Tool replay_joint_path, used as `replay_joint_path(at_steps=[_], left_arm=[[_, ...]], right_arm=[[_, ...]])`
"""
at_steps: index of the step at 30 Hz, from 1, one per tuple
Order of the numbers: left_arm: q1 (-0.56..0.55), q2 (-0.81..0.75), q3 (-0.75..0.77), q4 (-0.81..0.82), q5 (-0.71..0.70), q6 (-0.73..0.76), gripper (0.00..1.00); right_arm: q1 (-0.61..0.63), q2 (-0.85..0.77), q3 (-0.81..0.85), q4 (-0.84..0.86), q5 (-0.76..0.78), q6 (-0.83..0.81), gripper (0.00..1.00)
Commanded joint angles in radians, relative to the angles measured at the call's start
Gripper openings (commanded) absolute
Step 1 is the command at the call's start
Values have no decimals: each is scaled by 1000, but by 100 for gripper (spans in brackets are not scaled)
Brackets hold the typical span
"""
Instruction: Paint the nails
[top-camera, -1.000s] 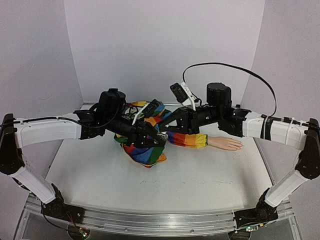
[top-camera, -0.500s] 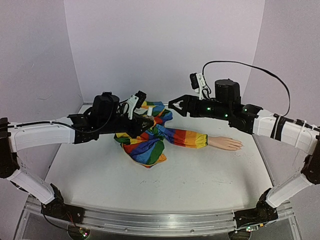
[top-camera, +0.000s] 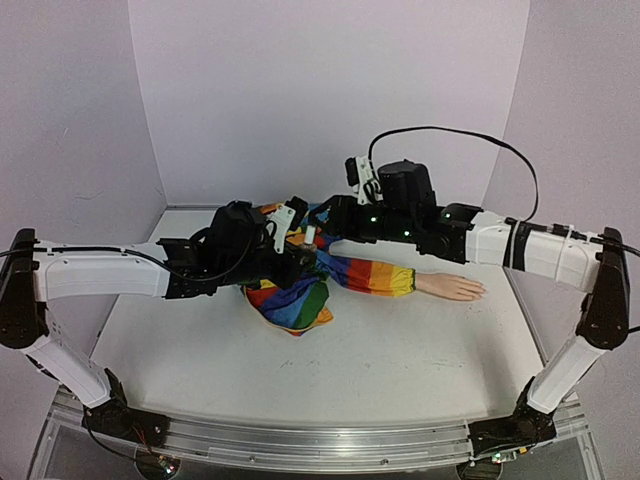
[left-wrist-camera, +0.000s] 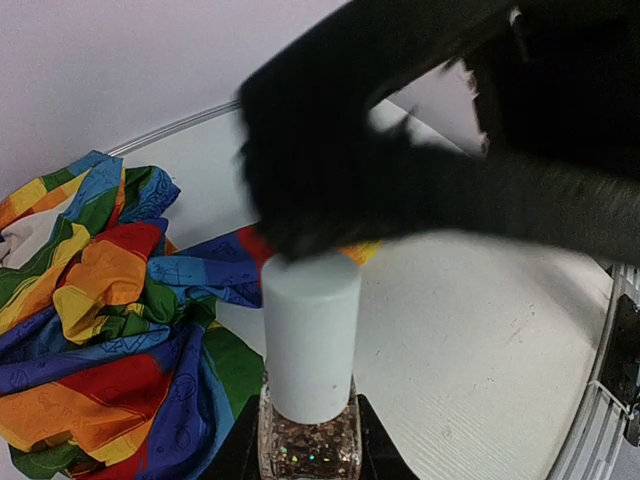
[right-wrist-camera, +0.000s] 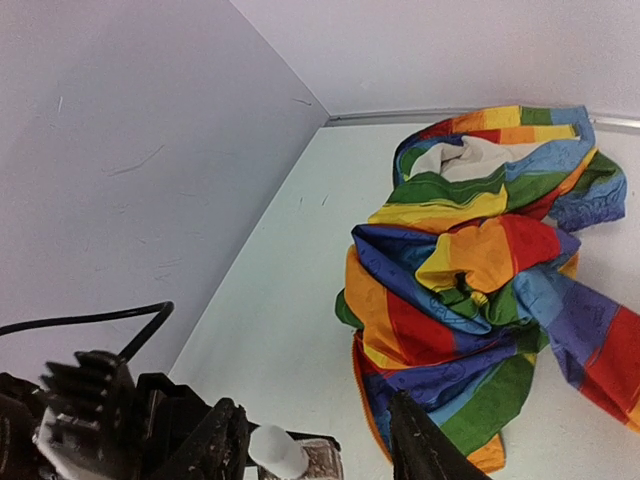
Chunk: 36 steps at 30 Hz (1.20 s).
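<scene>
The left tool (top-camera: 303, 254) is clamping a glitter polish bottle (left-wrist-camera: 308, 445) upright by its glass base. The bottle's white cap (left-wrist-camera: 310, 335) is bearing no readable print. The right tool (right-wrist-camera: 318, 445) is hanging over the cap, fingers apart on either side of it. The nails (top-camera: 478, 293) are lying well to the right on the table (top-camera: 400, 360), on the mannequin hand (top-camera: 452, 287) ending the rainbow sleeve (top-camera: 365, 273), too small to make out.

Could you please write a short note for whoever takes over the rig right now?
Left gripper: shut on the polish bottle, held upright by the rainbow sleeve.
Right gripper: jaws open, straddling the bottle's white cap, no grip seen.
Mannequin hand: on the table at the sleeve's end, clear of both grippers.
Done: bottle picked up. Left: uncap it, paint the nails.
</scene>
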Motion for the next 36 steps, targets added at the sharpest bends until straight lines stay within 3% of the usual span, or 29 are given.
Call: replay_joint_path(at_steps=[1, 13, 16, 18, 20, 22, 24, 25, 27, 31, 34, 35, 36], left_arm=[[-26, 14, 83, 35, -69, 18, 0], [-36, 46, 123, 14, -94, 8, 0], [-33, 37, 119, 15, -23, 9, 0], [-5, 15, 109, 19, 139, 10, 0], [58, 0, 109, 31, 492, 23, 0], [94, -21, 102, 56, 852, 71, 0], [98, -50, 89, 80, 1170, 132, 0], [97, -54, 88, 97, 1291, 140, 0], [98, -40, 113, 106, 1402, 113, 0], [99, -9, 150, 107, 1418, 104, 0], [98, -6, 149, 109, 1263, 115, 0], [99, -9, 144, 109, 1171, 115, 0], [99, -17, 131, 109, 1053, 112, 0]], right_arm=[[47, 29, 55, 7, 31, 10, 48], [91, 29, 41, -24, 194, 10, 10], [89, 30, 40, -20, 167, -24, 0], [79, 11, 16, 18, 91, -95, 0], [31, -42, -65, 157, -191, -225, 0], [-36, -81, -150, 330, -674, -317, 0], [-51, -93, -145, 368, -1088, -371, 0], [-50, -92, -140, 372, -1152, -362, 0], [-51, -76, -128, 371, -1230, -344, 0], [-51, -66, -145, 370, -1203, -352, 0], [-60, -83, -143, 357, -1058, -355, 0], [-70, -104, -151, 341, -950, -359, 5], [-78, -133, -166, 320, -831, -361, 24]])
